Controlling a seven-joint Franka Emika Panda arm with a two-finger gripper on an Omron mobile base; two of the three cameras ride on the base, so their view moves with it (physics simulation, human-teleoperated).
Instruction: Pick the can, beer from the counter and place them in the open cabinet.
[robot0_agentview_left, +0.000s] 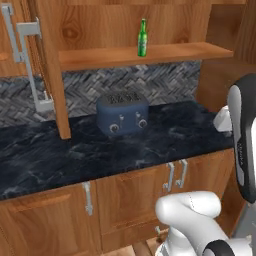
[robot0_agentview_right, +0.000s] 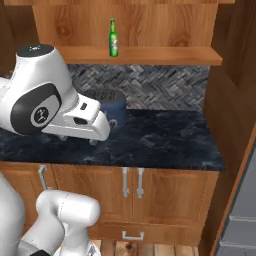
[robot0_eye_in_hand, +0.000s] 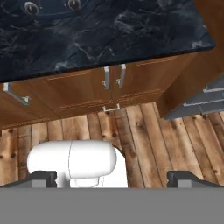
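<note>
The beer, a slim green bottle, stands upright on the shelf of the open cabinet. The can is out of view. My gripper is open with nothing between its fingertips. It looks down past the front edge of the black counter onto the wooden floor. In the right base view the hand hangs over the left part of the counter, well below the shelf.
A dark blue toaster sits on the counter under the shelf, by the hand. The cabinet door with its grey bar handle juts out at the left. A wooden side wall bounds the counter at the right.
</note>
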